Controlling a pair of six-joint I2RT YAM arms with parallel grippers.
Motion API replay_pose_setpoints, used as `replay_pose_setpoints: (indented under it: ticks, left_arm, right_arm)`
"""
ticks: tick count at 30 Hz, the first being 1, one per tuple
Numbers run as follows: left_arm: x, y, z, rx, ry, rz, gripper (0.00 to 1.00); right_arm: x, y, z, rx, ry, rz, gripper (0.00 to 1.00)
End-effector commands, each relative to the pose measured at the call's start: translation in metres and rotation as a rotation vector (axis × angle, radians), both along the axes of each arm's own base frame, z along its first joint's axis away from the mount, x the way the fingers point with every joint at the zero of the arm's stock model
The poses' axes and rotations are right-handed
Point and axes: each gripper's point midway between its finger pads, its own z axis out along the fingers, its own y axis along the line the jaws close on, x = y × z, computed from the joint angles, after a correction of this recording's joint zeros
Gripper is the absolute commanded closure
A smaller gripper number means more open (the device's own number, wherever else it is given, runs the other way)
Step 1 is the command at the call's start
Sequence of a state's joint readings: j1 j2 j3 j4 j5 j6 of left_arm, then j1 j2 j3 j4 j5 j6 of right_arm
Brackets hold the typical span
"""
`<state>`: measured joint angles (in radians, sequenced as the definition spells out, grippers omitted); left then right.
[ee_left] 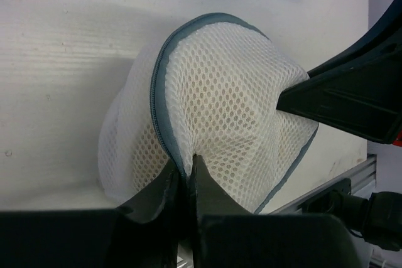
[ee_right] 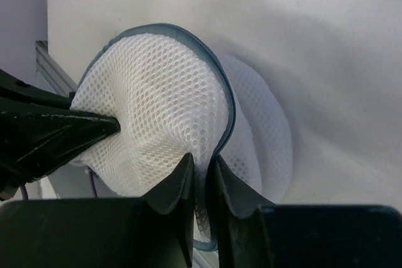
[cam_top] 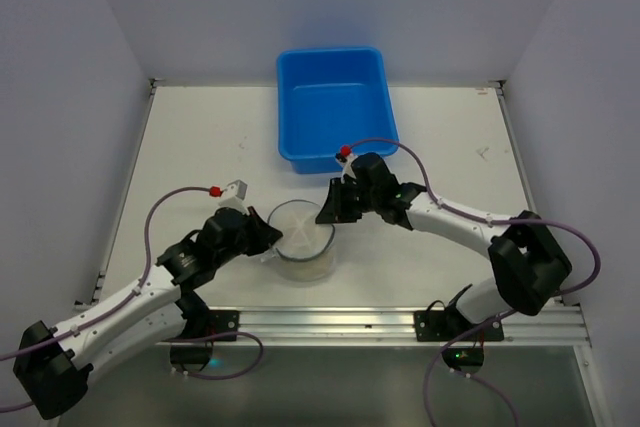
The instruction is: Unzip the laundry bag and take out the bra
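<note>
The laundry bag [cam_top: 303, 237] sits on the table [cam_top: 200, 147] near its front edge, between the two arms, a round white mesh drum with its flat end panel turned up. Its dark zip line [ee_left: 156, 92] runs unbroken around the rim wherever the wrist views show it, so the bag looks zipped shut. A faint yellowish tint through the mesh is probably the bra [cam_top: 312, 267], though its shape cannot be made out. The left gripper [ee_left: 186, 169] has its jaws drawn narrow, pinching the mesh at the rim on its side. The right gripper [ee_right: 202, 169] is opening, its fingers loose around the opposite edge. The blue tub [cam_top: 335, 107] stands well behind. By my reading the bag is only gripped: unzipping and pulling the bra out are both left to do.
</note>
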<state>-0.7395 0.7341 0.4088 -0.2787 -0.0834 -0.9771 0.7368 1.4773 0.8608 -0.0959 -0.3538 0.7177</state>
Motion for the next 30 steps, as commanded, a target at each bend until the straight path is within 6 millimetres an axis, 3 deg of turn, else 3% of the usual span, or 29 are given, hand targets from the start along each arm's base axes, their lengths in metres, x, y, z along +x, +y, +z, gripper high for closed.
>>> replay_pose_setpoints:
  ticks: [1, 3, 5, 9, 12, 13, 14, 15, 18, 21, 30]
  left_arm:
    - [0.000, -0.004, 0.012, -0.055, -0.040, -0.001, 1.00]
    - [0.004, -0.006, 0.014, -0.077, -0.065, 0.007, 1.00]
    - [0.006, -0.009, 0.016, -0.099, -0.071, 0.011, 1.00]
    - [0.015, -0.019, 0.023, -0.166, -0.066, 0.039, 1.00]
    - [0.022, -0.025, 0.031, -0.211, -0.060, 0.072, 1.00]
    - [0.023, -0.025, 0.032, -0.222, -0.054, 0.085, 1.00]
    - [0.026, -0.027, 0.036, -0.241, -0.054, 0.098, 1.00]
    - [0.027, -0.028, 0.035, -0.257, -0.032, 0.121, 1.00]
    - [0.033, -0.033, 0.045, -0.333, -0.024, 0.160, 1.00]
    - [0.038, -0.033, 0.047, -0.373, -0.009, 0.202, 1.00]
    - [0.044, -0.034, 0.062, -0.441, -0.016, 0.258, 1.00]
  right_arm:
    - [0.049, 0.012, 0.044, -0.003, -0.277, 0.041, 0.86]
    - [0.055, 0.008, 0.043, -0.053, -0.296, 0.050, 0.77]
    - [0.059, 0.007, 0.052, -0.073, -0.329, 0.052, 0.55]
    - [0.051, -0.010, 0.070, -0.088, -0.392, -0.026, 0.40]
    - [0.026, -0.016, 0.099, 0.031, -0.447, -0.066, 0.29]
    - [0.009, -0.017, 0.091, 0.062, -0.422, -0.054, 0.27]
    - [-0.001, -0.019, 0.111, 0.127, -0.457, -0.054, 0.27]
    - [-0.009, -0.016, 0.116, 0.167, -0.465, -0.050, 0.29]
    - [-0.040, -0.003, 0.125, 0.271, -0.449, 0.002, 0.34]
    - [-0.069, 0.018, 0.121, 0.324, -0.410, 0.081, 0.40]
    - [-0.075, 0.057, 0.087, 0.291, -0.358, 0.161, 0.53]
